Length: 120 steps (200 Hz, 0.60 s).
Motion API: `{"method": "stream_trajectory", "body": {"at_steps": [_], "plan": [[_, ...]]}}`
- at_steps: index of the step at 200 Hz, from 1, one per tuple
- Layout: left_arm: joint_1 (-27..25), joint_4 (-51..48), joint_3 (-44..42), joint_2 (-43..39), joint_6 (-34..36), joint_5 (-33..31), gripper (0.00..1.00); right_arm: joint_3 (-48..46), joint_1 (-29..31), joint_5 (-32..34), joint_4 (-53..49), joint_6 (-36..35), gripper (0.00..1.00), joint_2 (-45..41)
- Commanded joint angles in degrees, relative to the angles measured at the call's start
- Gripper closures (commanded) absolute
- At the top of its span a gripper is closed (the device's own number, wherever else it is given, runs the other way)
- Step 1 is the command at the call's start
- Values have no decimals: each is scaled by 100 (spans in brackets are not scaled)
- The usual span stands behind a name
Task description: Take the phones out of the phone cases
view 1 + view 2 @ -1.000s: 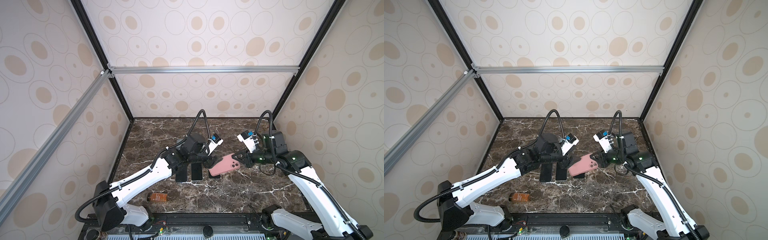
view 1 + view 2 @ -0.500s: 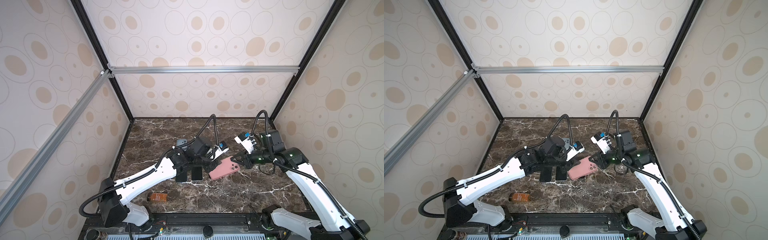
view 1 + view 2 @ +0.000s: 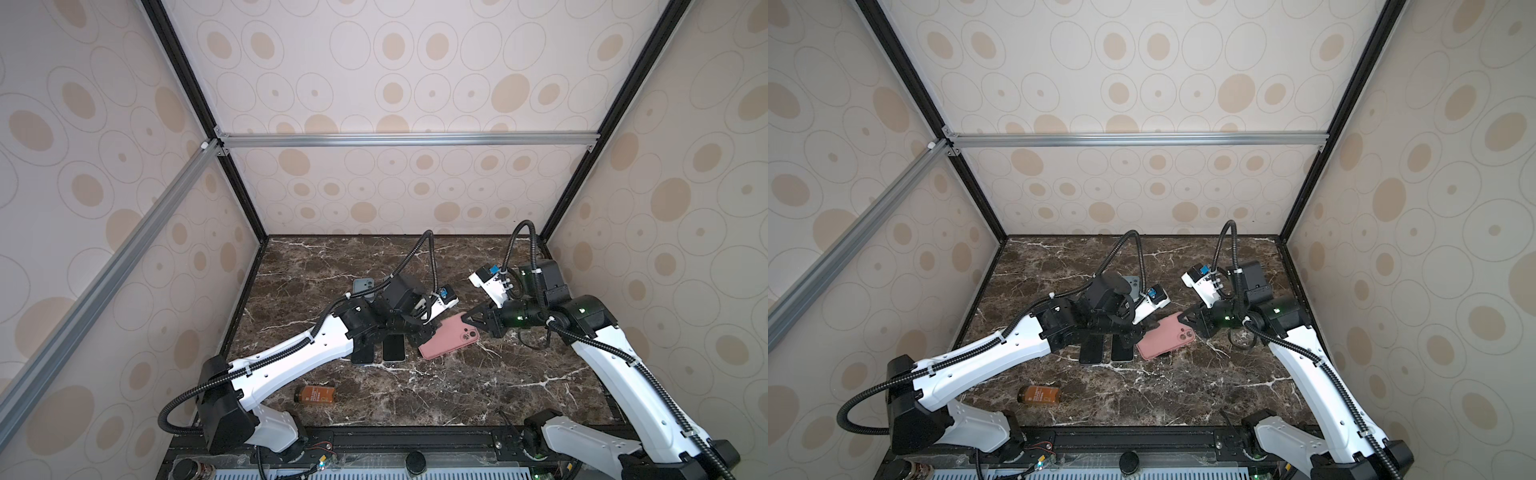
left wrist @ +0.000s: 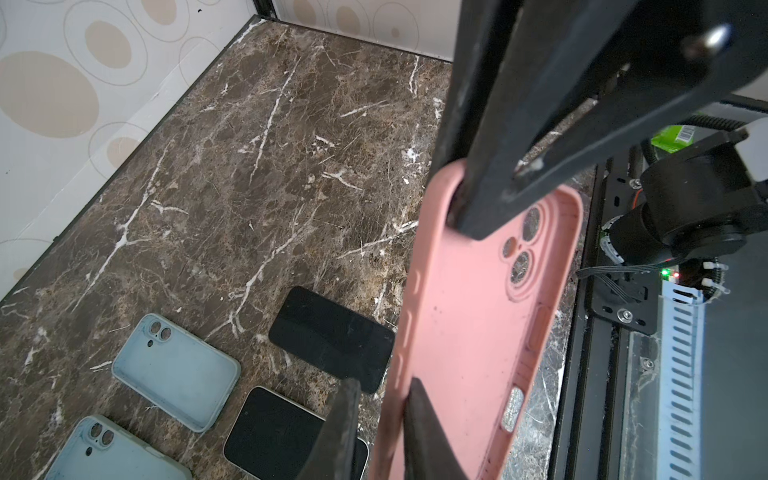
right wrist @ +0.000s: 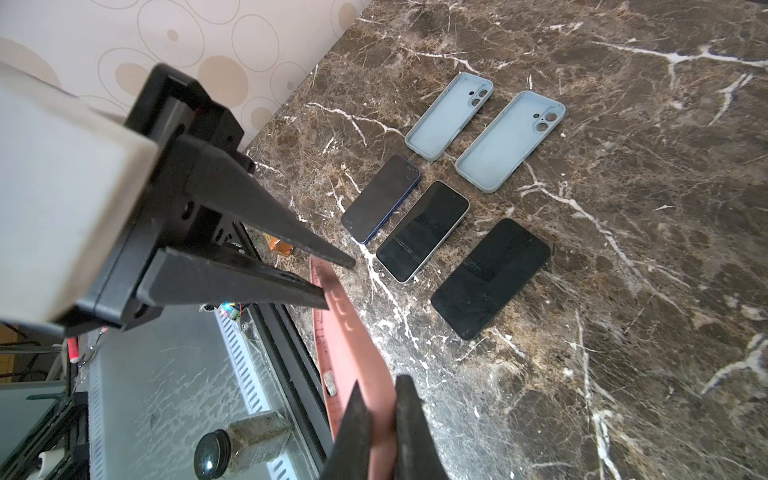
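In both top views the pink case (image 3: 451, 341) (image 3: 1167, 337) hangs tilted over the bench (image 3: 457, 399), caught between the two arms. The right end effector (image 3: 468, 320) is at its camera end, the left end effector (image 3: 424, 338) at the opposite end. Dark phones (image 3: 393, 348) lie just beside it, partly under the left arm, and a bottle (image 3: 314, 395) lies near the front edge.

Left wrist view: the case is empty, inside facing the camera, lens holes open. The left fingers (image 4: 419, 419) straddle one side wall, nearly together, with a sliver of gap at the outer one. Clamped or not, I cannot tell. The right end effector is closed on the camera end.

Right wrist view: the right fingers (image 5: 409, 415) pinch the case edge tight. Three phones lie screen-up on the bench, apart from the case, two blue cases (image 5: 509, 141) beside them.
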Motion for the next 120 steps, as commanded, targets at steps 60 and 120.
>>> {"method": "stream_trajectory", "body": {"at_steps": [60,120], "plan": [[-48,-116,267,-20,158,-196,100,105,13,-87,174,64,100,9],[-34,662,-140,-118,-569,-879,100,-467,14,1045,1572,1094,46,-466]]}}
